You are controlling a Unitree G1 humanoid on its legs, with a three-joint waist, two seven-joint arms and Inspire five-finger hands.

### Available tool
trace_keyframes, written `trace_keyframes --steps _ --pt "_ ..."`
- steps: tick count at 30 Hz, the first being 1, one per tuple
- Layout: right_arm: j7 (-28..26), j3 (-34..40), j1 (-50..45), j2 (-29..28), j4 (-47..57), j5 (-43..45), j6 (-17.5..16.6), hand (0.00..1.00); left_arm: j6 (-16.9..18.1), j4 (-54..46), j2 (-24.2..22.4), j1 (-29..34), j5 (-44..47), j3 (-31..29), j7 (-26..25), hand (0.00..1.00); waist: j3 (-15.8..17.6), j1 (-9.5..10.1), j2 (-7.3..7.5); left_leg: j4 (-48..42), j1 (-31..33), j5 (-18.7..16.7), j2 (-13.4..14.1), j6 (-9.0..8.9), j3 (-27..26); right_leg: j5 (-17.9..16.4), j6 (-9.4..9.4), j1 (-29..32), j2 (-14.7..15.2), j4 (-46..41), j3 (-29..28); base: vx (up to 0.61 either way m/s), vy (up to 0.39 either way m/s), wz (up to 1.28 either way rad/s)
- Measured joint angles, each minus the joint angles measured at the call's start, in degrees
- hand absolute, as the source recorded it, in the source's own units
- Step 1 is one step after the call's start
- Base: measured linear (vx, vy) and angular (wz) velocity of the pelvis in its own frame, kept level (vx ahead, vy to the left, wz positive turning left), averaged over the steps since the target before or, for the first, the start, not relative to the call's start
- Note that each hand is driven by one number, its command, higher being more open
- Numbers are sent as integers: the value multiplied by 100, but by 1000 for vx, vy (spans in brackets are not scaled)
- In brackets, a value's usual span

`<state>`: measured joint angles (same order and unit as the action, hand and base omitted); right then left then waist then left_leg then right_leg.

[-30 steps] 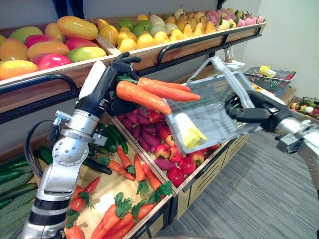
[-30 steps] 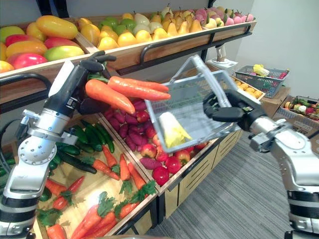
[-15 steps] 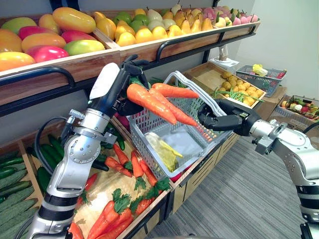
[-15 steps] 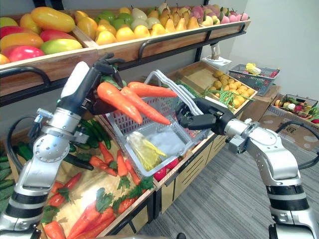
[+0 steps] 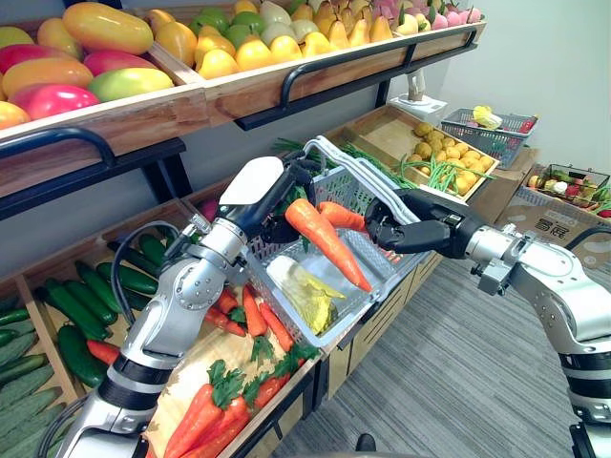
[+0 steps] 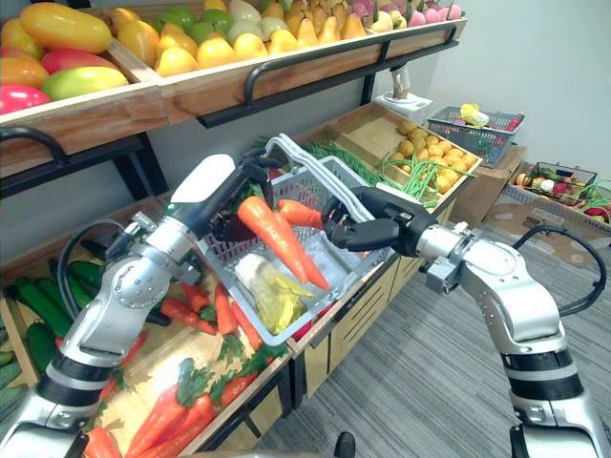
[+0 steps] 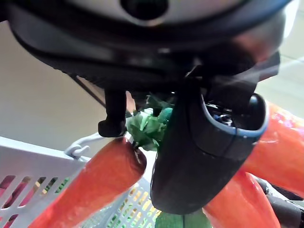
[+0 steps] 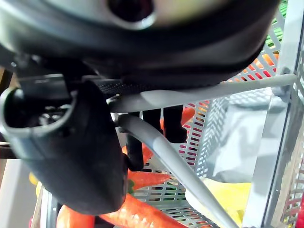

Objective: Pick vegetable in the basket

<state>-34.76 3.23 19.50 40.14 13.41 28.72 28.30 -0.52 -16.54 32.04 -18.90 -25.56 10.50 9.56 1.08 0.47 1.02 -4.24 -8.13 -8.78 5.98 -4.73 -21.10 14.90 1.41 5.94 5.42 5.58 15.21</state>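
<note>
Well, at the far left dark green cucumbers [image 5: 57, 305] lie in the lower bin, with mangoes [image 5: 95, 29] piled on the shelf above them. Next along, loose carrots [image 5: 215, 425] with green tops fill the neighbouring compartment. The left hand [image 5: 258, 186] reaches across above that bin, its fingers curled tight round the leafy tops of three carrots [image 5: 325, 239]. The roots slope down from the hand with their tips pointing into the open top of the grey basket [image 5: 325, 336] (whether any tip touches the basket floor cannot be told). A pale yellow-green leafy vegetable [image 5: 307, 291] already lies on the basket's floor, just beside and below the roots. The basket hangs tilted in the air in front of the lower bins. Its two grey handles are swung together and gripped by the right hand [image 5: 410, 224], whose fingers and thumb are wrapped closed round them. Further right, green beans [image 5: 434, 172] and small yellow fruit [image 5: 460, 176] share a wooden tray, and a second grey basket [image 5: 496, 129] sits well beyond it
</note>
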Motion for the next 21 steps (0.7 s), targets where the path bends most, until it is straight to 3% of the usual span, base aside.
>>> trace_keyframes --steps 4,9,10,21 --pt "-88 -10 0 -60 69 -1 -2 0 3 251 -107 0 -310 181 209 0 0 -15 0 1 0 0 3 -4 1 1 0 -1 -1 -2 -2 -41 18 0" --pt "-158 -308 0 -202 222 -220 -13 0 2 1512 -330 4 -837 879 466 0 1 -44 2 3 -4 -6 2 -13 -58 2 -1 32 -13 0 -79 -44 23 -6" --pt "-189 -383 0 -201 336 -224 -22 0 1 1773 -416 7 -909 951 537 100 2 -46 3 3 0 -11 5 -21 -98 8 -9 61 -29 -1 -113 -35 19 -15" --pt "-116 -474 1 -206 440 -441 -18 0 139 1806 -330 -78 -950 939 820 100 5 -52 7 5 -59 -14 20 -36 -199 5 -11 56 -50 2 -179 -60 13 -5"
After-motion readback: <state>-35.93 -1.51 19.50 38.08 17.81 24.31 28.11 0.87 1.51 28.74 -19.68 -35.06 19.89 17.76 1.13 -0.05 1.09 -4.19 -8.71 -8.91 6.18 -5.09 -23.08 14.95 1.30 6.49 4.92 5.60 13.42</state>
